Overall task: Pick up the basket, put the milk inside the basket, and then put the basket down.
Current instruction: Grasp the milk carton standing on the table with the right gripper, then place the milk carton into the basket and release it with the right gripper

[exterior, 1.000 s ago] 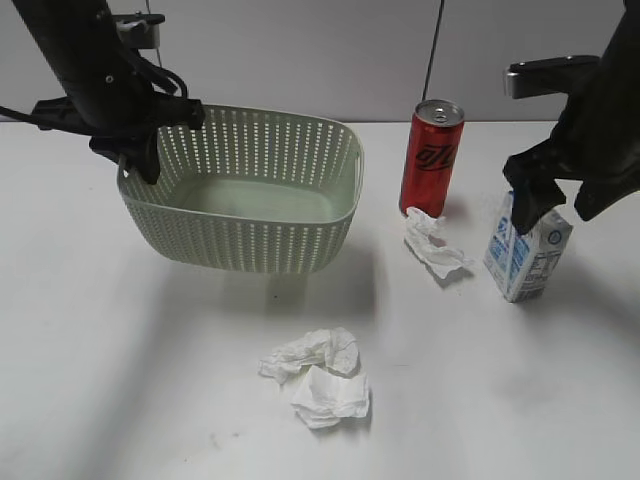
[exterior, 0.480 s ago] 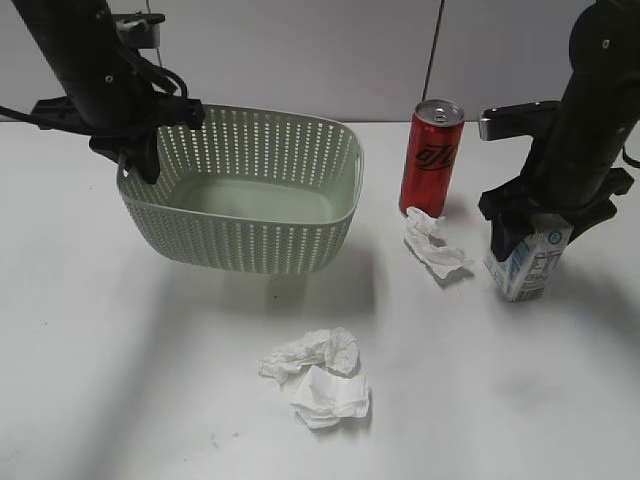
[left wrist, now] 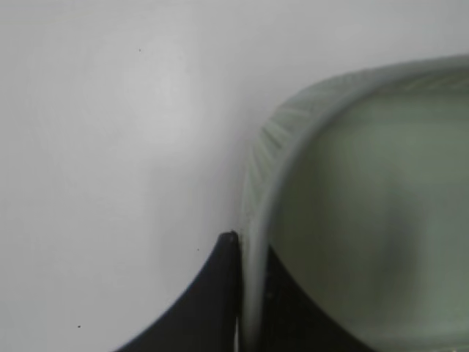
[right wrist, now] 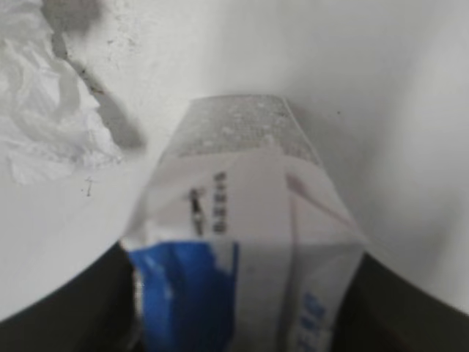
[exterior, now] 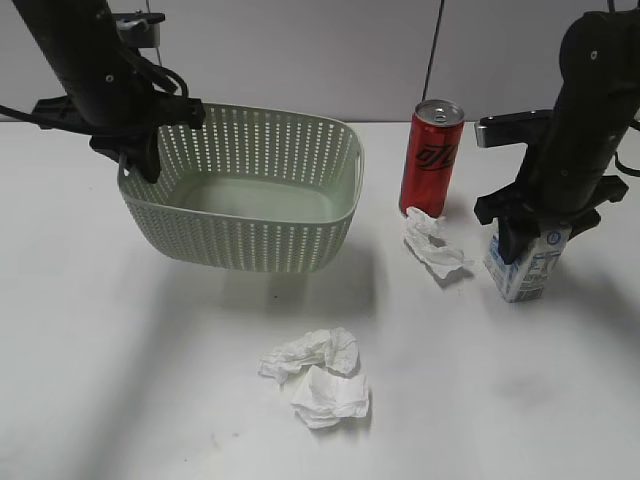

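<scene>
The pale green basket hangs tilted a little above the table, its shadow below it. My left gripper is shut on its far-left rim; in the left wrist view the jaws pinch the rim of the basket from both sides. The milk, a small white carton with blue print, stands on the table at the right. My right gripper is down over its gabled top. In the right wrist view the fingers press both sides of the milk.
A tall red can stands between basket and milk. A crumpled tissue lies in front of the can, close to the milk, and shows in the right wrist view. Two more tissues lie near the front middle.
My right gripper came down from above the milk and now has its jaws on the carton's top. The left arm and the basket have stayed still.
</scene>
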Motion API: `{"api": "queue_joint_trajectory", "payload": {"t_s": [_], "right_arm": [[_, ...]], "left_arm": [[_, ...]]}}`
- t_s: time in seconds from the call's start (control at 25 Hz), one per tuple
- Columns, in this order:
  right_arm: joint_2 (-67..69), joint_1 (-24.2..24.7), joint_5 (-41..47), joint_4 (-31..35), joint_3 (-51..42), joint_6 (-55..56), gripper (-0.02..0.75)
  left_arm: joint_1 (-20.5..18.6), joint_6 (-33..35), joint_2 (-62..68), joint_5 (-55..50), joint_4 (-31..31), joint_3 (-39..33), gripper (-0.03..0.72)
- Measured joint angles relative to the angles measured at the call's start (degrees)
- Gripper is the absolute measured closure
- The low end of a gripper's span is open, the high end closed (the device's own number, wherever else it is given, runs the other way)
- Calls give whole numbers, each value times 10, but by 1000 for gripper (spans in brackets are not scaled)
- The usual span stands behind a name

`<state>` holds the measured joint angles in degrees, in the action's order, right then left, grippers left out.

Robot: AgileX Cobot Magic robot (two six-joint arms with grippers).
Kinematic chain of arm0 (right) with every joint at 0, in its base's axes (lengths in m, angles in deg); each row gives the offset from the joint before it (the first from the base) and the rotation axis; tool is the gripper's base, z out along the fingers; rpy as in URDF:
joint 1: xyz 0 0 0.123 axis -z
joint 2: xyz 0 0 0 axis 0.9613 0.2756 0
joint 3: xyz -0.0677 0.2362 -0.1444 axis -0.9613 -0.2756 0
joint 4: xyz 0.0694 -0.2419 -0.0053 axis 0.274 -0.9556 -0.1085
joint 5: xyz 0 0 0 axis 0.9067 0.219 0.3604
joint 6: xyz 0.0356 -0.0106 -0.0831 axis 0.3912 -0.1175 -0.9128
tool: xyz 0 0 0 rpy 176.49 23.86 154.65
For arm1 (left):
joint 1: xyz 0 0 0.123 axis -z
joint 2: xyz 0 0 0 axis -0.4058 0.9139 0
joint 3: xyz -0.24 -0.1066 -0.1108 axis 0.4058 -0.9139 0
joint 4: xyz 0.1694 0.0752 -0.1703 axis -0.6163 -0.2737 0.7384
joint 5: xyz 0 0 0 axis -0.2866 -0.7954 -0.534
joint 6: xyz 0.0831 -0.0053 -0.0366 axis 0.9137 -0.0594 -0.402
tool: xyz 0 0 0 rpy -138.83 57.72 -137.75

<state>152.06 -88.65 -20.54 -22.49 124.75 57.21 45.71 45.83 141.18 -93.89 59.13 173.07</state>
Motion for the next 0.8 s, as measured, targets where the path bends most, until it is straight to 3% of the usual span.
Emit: {"api": "queue_joint_trajectory", "payload": {"t_s": [0.08, 0.36, 0.6, 0.8], "right_arm": [[0, 0, 5, 0, 2, 2, 414], [0, 0, 65, 0, 33, 4, 414], [0, 0, 172, -1, 109, -24, 414], [-48, -1, 180, 5, 128, -44, 415]], "left_arm": [[0, 0, 0, 0, 0, 0, 688], [0, 0, 0, 1, 0, 0, 688], [0, 0, 0, 1, 2, 0, 688], [0, 0, 0, 2, 3, 0, 688]]}}
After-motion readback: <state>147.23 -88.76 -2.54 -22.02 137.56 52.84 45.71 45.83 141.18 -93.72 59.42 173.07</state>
